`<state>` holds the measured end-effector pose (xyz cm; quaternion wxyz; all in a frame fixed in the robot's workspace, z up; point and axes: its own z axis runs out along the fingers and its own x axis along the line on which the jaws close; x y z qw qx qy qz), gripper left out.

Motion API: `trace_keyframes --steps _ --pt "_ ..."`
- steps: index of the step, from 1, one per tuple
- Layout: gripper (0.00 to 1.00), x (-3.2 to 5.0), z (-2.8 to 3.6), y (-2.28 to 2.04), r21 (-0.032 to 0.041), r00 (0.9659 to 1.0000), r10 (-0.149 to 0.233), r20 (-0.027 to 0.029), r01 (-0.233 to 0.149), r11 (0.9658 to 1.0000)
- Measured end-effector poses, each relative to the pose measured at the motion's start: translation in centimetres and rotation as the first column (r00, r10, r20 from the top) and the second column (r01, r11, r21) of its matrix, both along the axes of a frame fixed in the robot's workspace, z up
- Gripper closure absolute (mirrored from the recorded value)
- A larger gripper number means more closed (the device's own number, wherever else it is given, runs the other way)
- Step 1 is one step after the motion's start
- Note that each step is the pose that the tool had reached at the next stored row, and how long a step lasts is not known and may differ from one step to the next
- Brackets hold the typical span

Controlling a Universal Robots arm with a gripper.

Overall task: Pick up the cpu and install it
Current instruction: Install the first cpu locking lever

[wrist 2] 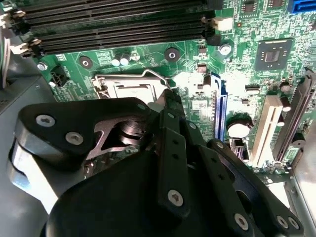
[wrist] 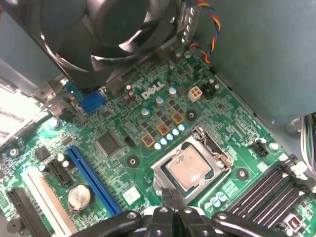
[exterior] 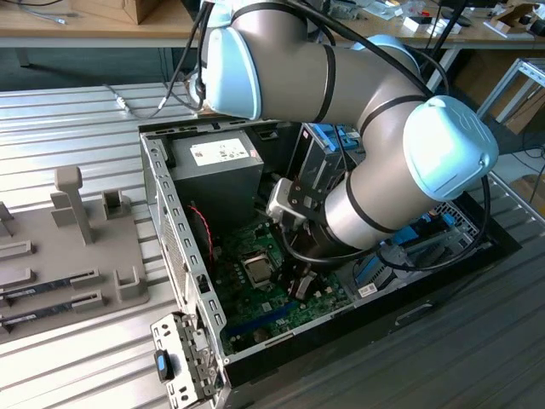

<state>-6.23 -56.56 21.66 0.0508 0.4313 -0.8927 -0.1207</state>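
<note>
Fingers (wrist: pixel 166 200) closed together and empty sit just beside the cpu (wrist: pixel 190 168), which lies in its socket (wrist: pixel 159 173), left of centre in the exterior view. Keep your touch light and check it rests flat and square.

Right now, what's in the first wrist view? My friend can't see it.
A silvery square cpu sits in its socket on a green board. The end effector, shut, is right beside the socket's edge. A black fan stands farther off.
</note>
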Motion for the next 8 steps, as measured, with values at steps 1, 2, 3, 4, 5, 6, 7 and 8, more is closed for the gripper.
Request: trace_keyframes --steps 1,2,3,4,5,6,7,8 --pt "0.89 0.01 0.0 0.0 -0.0073 1.0 0.0 0.0 0.0 1.0" --pt "0.89 0.0 0.01 -0.01 -0.0138 1.0 0.0 0.0001 0.0 0.9999" --pt "0.89 0.0 0.13 -0.01 -0.023 1.0 0.0 0.0003 0.0 0.9997" --pt "0.89 0.0 0.2 -0.01 -0.028 1.0 0.0 0.0002 0.0 0.9996" --pt "0.89 0.0 0.21 -0.01 -0.0306 1.0 0.0 0.0003 0.0 0.9995" --pt "0.89 -0.01 0.21 -0.01 -0.0344 1.0 0.0 0.0004 0.0 0.9994" --pt "0.89 -0.1 0.23 -0.01 -0.0356 1.0 0.0 0.0006 0.0 0.9994" --pt "0.89 -0.2 0.23 -0.01 -0.0358 1.0 0.0 0.0007 0.0 0.9994"
